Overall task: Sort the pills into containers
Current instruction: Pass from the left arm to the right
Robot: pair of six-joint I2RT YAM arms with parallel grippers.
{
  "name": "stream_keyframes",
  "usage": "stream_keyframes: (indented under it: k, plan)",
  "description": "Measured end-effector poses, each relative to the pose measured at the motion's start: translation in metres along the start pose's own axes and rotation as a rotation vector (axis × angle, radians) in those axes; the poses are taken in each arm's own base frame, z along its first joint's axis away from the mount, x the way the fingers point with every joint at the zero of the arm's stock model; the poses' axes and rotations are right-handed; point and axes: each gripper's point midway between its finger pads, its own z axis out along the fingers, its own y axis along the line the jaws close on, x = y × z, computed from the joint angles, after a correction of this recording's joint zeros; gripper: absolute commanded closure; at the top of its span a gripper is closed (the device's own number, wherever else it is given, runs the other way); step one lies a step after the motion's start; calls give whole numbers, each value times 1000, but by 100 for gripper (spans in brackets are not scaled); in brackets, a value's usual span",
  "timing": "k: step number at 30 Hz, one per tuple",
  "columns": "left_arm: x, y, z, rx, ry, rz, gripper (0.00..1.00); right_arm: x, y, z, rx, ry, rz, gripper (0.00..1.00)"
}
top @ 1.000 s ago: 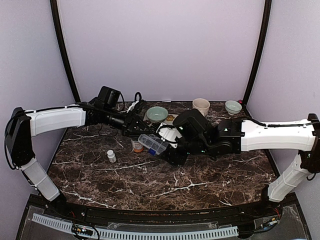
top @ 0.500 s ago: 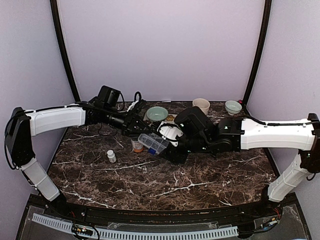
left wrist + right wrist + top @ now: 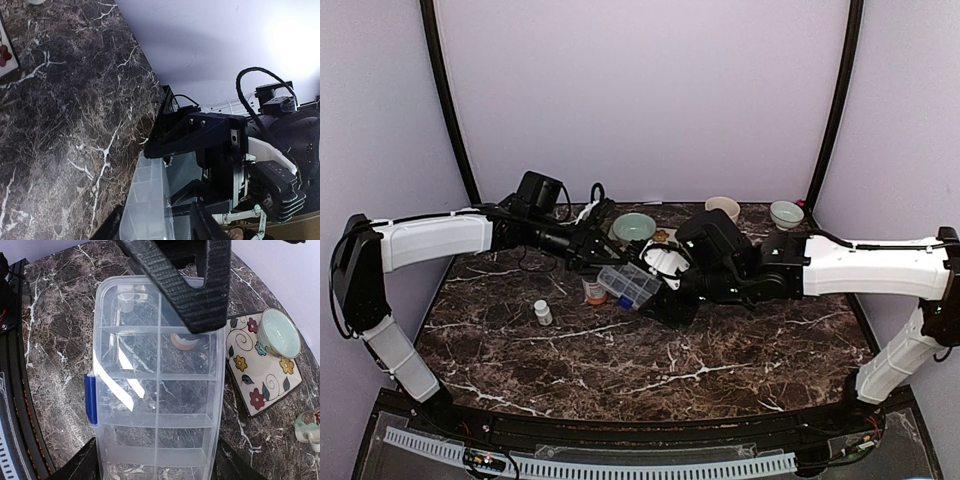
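Note:
The clear pill box (image 3: 628, 285) with its two rows of containers hangs tilted above the table's middle. My right gripper (image 3: 648, 297) is shut on its near end; in the right wrist view the box (image 3: 157, 390) fills the space between both fingers (image 3: 80, 465), and its blue latch (image 3: 90, 400) is on the left. My left gripper (image 3: 603, 262) straddles the far end, open, with a gap beside one finger (image 3: 202, 222). From the left wrist the box (image 3: 145, 200) shows edge-on. I cannot make out any pills.
An orange bottle (image 3: 593, 291) stands just left of the box, and a tiny white bottle (image 3: 542, 313) further left. At the back are a green bowl (image 3: 634, 227) on a flowered tile (image 3: 260, 380), a beige cup (image 3: 722, 209) and a small bowl (image 3: 786, 213).
The left jaws have widened around the box's far end. The right gripper has closed a little.

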Motion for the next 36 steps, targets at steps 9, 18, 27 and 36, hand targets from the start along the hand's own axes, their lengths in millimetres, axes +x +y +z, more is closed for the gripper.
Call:
stream_keyframes:
  k: [9,18,27,36]
  plan:
    - [-14,3,-4,-26,-72,12,37,13,2,-3,-45,-1,50,73]
    - [-18,15,-24,-68,-209,-8,38,31,-6,-2,-78,16,141,72]
    - [-4,15,-31,-24,-277,19,42,25,-21,-11,-134,-42,261,72]
    - [-1,1,-29,59,-282,83,43,19,-14,-14,-207,-63,298,71]
